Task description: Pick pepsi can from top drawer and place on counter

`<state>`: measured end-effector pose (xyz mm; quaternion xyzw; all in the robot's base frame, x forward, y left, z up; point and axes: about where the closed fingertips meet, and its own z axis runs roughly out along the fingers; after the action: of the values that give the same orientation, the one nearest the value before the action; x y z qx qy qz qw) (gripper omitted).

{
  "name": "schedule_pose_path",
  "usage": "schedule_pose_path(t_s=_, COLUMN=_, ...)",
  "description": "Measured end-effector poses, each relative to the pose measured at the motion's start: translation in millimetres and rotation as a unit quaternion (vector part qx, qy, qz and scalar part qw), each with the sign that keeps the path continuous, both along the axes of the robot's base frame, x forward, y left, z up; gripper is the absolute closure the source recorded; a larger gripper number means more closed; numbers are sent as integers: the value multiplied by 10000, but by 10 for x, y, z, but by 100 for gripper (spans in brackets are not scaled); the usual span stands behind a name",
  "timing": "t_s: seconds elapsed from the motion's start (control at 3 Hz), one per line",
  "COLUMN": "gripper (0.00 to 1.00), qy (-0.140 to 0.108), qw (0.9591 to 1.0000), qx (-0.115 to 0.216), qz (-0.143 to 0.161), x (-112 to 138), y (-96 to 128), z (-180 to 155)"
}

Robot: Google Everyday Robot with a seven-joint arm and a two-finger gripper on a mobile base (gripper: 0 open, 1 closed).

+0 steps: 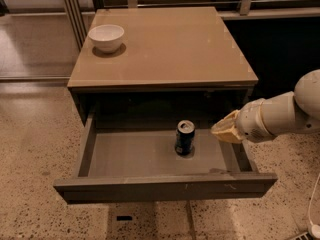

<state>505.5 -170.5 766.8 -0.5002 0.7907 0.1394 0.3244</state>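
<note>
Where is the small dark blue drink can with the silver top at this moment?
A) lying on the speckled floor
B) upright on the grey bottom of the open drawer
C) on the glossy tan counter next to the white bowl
B: the small dark blue drink can stands upright in the open top drawer, with the gripper to its right over the drawer's right side, not touching it.

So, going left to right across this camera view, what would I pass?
The white bowl on the counter, at its back left corner → the pepsi can standing in the open top drawer → the gripper, over the drawer's right side.
</note>
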Motion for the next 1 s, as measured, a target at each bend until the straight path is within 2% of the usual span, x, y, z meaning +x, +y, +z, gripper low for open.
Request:
schedule_pose_path(t_s=0.67, gripper=35, qy=-231, qw=9986, qx=460, qz=-73, x=234, y=121, z=-546)
schedule_pose_path(t_s=1.0, gripper=34, qy=-207, qw=9976, qx=658, qz=-99, x=359, y=199, z=-853)
